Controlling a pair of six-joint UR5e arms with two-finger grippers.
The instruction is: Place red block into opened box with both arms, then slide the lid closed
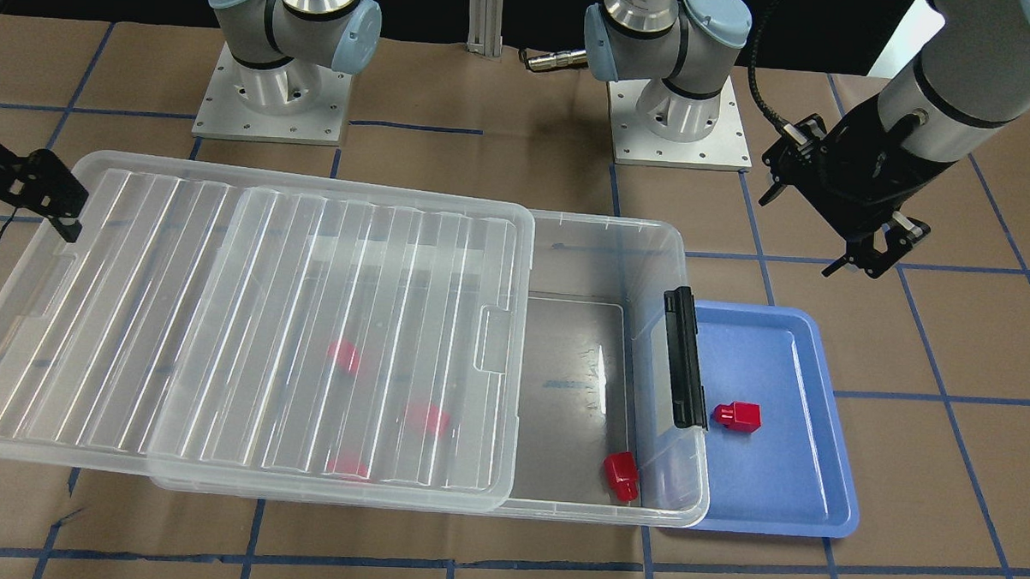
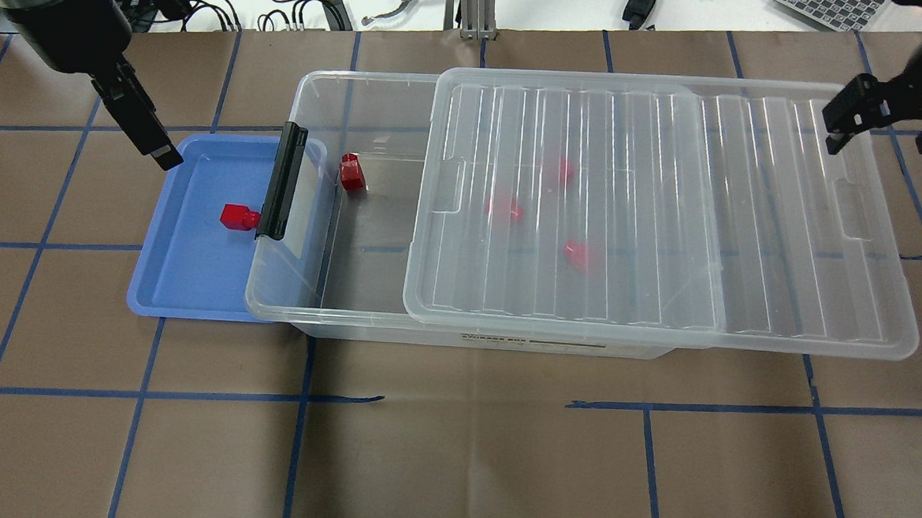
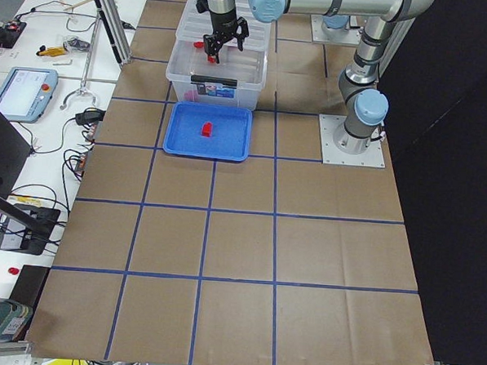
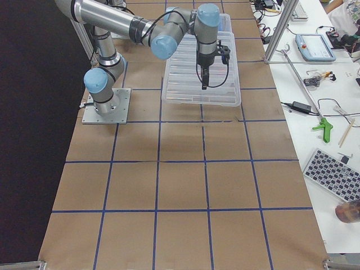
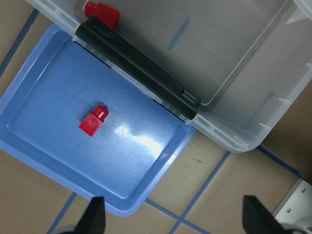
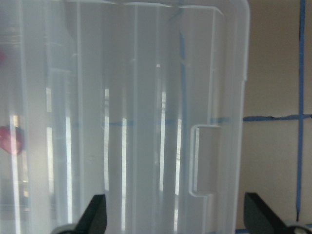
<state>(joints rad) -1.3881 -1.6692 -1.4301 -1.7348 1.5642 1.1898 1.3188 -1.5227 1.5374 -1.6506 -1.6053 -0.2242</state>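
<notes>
One red block lies in the blue tray. A second red block sits in the uncovered end of the clear box, near its black latch bar. The ribbed lid is slid towards my right and covers most of the box. Three more red shapes show blurred beneath it. My left gripper hangs open and empty above the tray's far corner. My right gripper is open over the lid's overhanging end, holding nothing.
The blue tray butts against the latch end of the box. Brown paper with blue tape lines covers the table. Both arm bases stand on the robot's side of the box. Cables and tools lie beyond the table's far edge.
</notes>
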